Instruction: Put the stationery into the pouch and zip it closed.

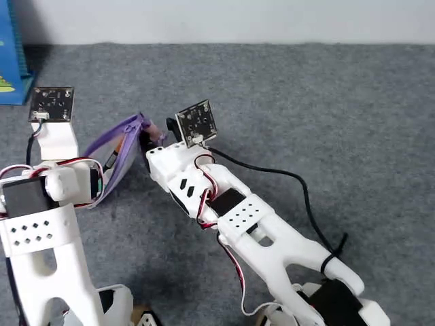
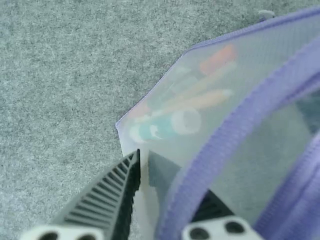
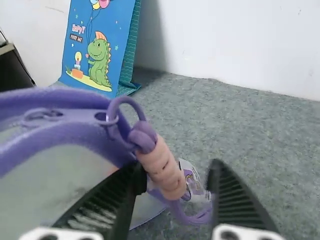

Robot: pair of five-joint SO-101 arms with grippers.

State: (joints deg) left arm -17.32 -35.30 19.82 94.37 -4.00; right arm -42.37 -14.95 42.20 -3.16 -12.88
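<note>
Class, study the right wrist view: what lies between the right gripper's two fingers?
In the right wrist view, the zipper pull of the pouch, a peach ribbed charm on a purple ring, hangs between the fingers of the open right gripper, close beside one finger.

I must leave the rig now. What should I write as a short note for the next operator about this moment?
Left hand: shut on the pouch edge, holding it upright.
Right hand: open, straddling the pink zip pull, not gripping it.
Done: stationery is inside the pouch.
To do: close on the pull and zip the mouth shut; it looks open.
</note>
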